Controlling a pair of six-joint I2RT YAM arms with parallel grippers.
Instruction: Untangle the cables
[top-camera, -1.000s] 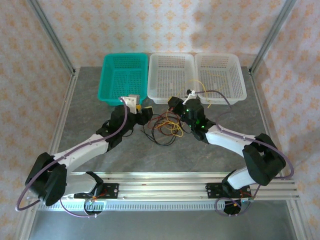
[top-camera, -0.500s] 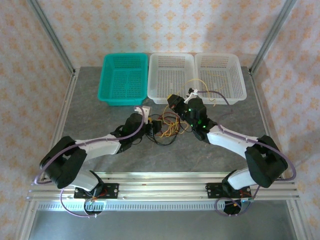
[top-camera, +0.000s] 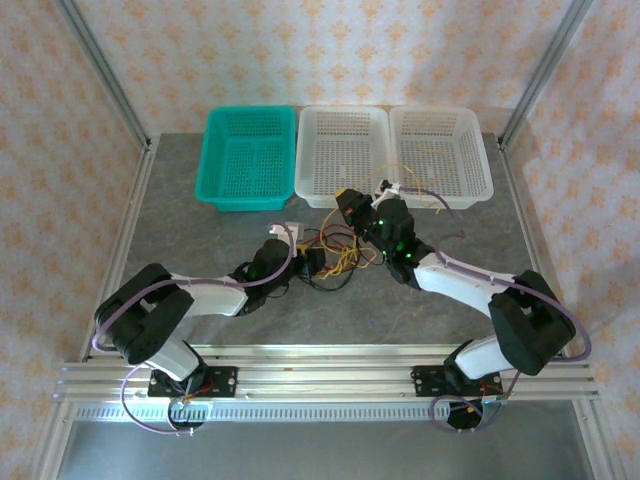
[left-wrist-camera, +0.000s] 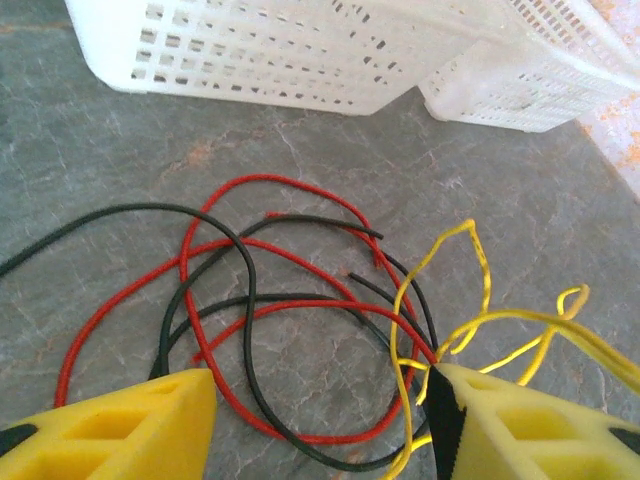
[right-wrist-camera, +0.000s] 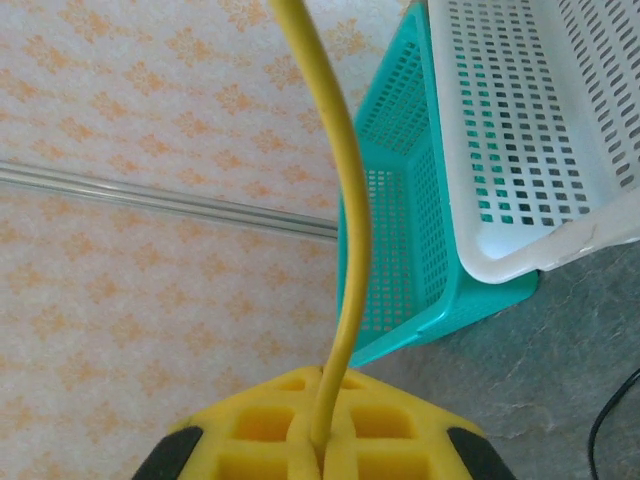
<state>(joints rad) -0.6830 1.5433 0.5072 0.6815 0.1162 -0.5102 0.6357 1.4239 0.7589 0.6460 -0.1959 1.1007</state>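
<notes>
The cables lie tangled on the grey table (top-camera: 200, 230) between the arms. In the left wrist view a red cable (left-wrist-camera: 290, 305), a black cable (left-wrist-camera: 248, 300) and a yellow cable (left-wrist-camera: 480, 270) loop over one another. My left gripper (left-wrist-camera: 320, 425) is open and low over the near edge of the tangle (top-camera: 338, 255), with red and black loops between its yellow fingers (left-wrist-camera: 120, 430). Yellow strands touch the right finger. My right gripper (right-wrist-camera: 322, 440) is shut on the yellow cable (right-wrist-camera: 350, 230), which rises straight out of its pads. In the top view it (top-camera: 347, 203) is raised behind the tangle.
A teal basket (top-camera: 252, 112) and two white baskets (top-camera: 345, 110) (top-camera: 440, 110) stand in a row at the back. A yellow strand (top-camera: 398, 166) arcs over the white baskets' front rims. Metal frame posts (top-camera: 100, 70) flank the table.
My left arm has swung right and toward the near edge, dropping low beside the tangle. The right gripper has stayed nearly in place with the yellow cable.
</notes>
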